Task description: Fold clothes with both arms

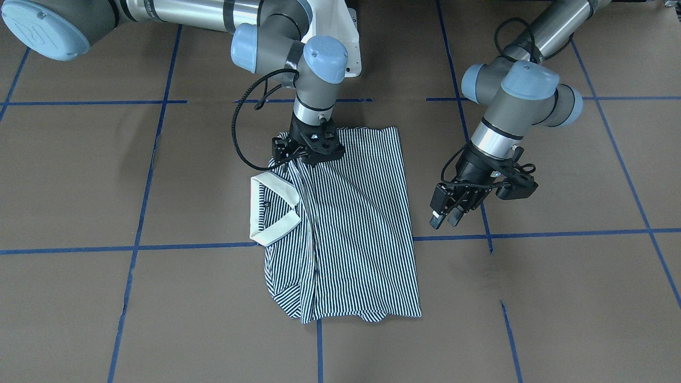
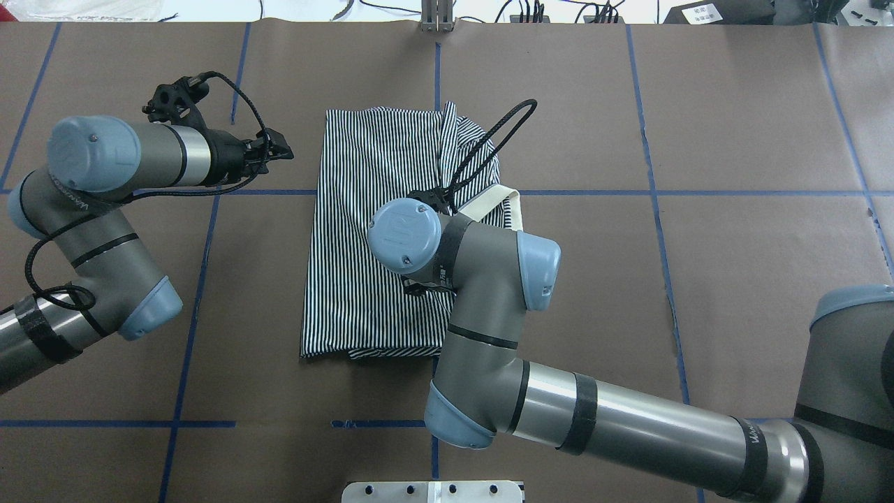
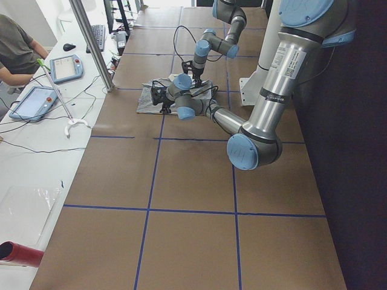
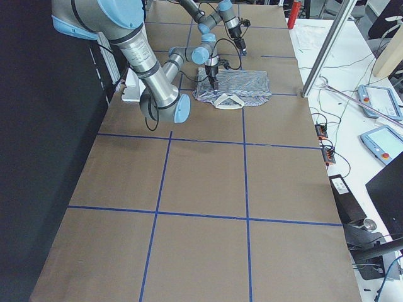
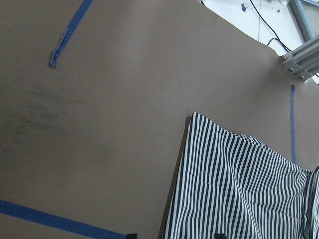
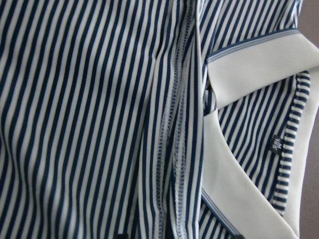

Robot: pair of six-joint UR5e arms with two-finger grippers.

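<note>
The striped polo shirt [image 1: 356, 223] lies folded lengthwise on the table, its cream collar [image 1: 274, 213] sticking out at one side. My right gripper [image 1: 300, 157] is down on the shirt's near edge beside the collar. The right wrist view shows its tips spread over a seam fold [image 6: 172, 149], with the collar [image 6: 249, 74] close by. Its jaws are open. My left gripper [image 1: 444, 215] hovers above bare table beside the shirt's long edge, open and empty. The left wrist view shows the shirt's corner [image 5: 224, 169]. In the overhead view the right arm hides part of the shirt [image 2: 363, 230].
The table is covered in brown paper with a blue tape grid [image 1: 319, 247]. The white pedestal base [image 1: 340, 37] stands behind the shirt. A metal post [image 2: 436, 17] is at the far edge. An operators' bench with tablets [image 3: 66, 66] runs along the far side.
</note>
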